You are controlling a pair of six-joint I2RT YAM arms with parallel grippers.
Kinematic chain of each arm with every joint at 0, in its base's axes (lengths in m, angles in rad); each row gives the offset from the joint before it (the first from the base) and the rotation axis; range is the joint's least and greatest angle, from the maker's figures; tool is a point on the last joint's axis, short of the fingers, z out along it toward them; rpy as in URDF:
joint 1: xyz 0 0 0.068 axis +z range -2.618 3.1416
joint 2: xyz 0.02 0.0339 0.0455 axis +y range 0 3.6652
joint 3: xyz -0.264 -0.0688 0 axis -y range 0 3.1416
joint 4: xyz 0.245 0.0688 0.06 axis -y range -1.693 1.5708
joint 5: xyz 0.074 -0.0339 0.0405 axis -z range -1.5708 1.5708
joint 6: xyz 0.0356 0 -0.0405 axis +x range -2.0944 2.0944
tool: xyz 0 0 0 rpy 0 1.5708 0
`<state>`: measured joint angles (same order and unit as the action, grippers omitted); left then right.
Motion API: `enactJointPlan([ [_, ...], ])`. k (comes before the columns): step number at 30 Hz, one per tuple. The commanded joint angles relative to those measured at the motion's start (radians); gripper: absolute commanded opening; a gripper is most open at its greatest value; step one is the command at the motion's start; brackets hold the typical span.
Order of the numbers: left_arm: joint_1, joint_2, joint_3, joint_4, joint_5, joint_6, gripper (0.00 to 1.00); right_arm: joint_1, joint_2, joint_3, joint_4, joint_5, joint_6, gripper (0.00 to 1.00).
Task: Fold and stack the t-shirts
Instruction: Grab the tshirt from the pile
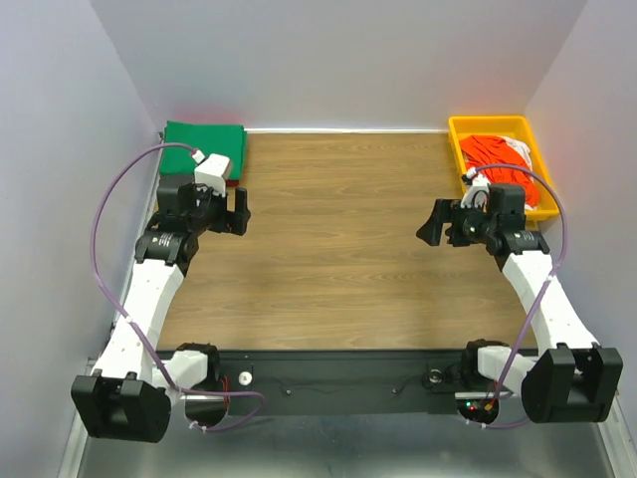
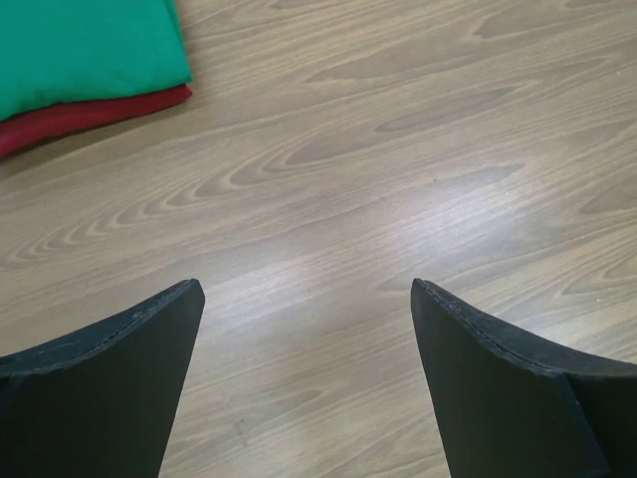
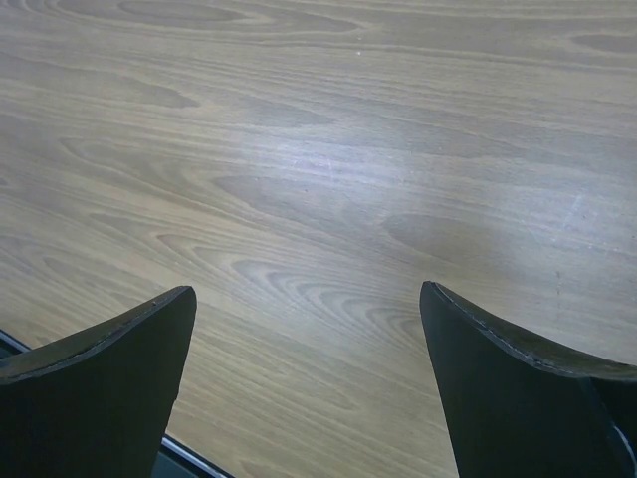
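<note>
A folded green t-shirt [image 1: 204,145] lies on a folded dark red t-shirt [image 1: 233,183] at the table's far left corner; both also show in the left wrist view, green [image 2: 85,45] over dark red [image 2: 90,115]. A crumpled bright orange t-shirt [image 1: 495,155] with some white cloth [image 1: 518,148] on it lies in the yellow tray [image 1: 460,149] at the far right. My left gripper [image 1: 239,211] is open and empty just in front of the stack's right end. My right gripper [image 1: 431,224] is open and empty, left of the tray, above bare wood.
The wooden table [image 1: 338,239] lies between the two arms. Grey walls close the left, back and right sides. A black base rail [image 1: 338,373] runs along the near edge. Purple cables loop beside each arm.
</note>
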<state>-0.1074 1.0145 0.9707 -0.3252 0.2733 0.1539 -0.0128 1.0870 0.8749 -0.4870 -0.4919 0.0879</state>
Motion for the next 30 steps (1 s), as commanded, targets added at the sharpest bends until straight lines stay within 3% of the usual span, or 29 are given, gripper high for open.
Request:
enactJointPlan([
  [1,0.008,0.028,0.039,0.023,0.036,0.018,0.97,-0.004,0.025,0.039,0.042,-0.02,0.001,1.0],
  [7,0.009,0.104,0.088,0.002,0.053,0.032,0.97,-0.004,0.137,0.139,0.041,0.033,-0.003,1.0],
  [12,0.009,0.168,0.138,-0.018,0.058,0.081,0.97,-0.007,0.353,0.413,0.037,0.289,-0.077,1.0],
  [23,0.017,0.294,0.269,-0.121,0.11,0.114,0.98,-0.156,0.902,1.057,0.042,0.461,-0.23,1.0],
  [30,0.023,0.282,0.207,-0.117,0.095,0.124,0.97,-0.188,1.131,1.208,0.122,0.573,-0.292,1.0],
])
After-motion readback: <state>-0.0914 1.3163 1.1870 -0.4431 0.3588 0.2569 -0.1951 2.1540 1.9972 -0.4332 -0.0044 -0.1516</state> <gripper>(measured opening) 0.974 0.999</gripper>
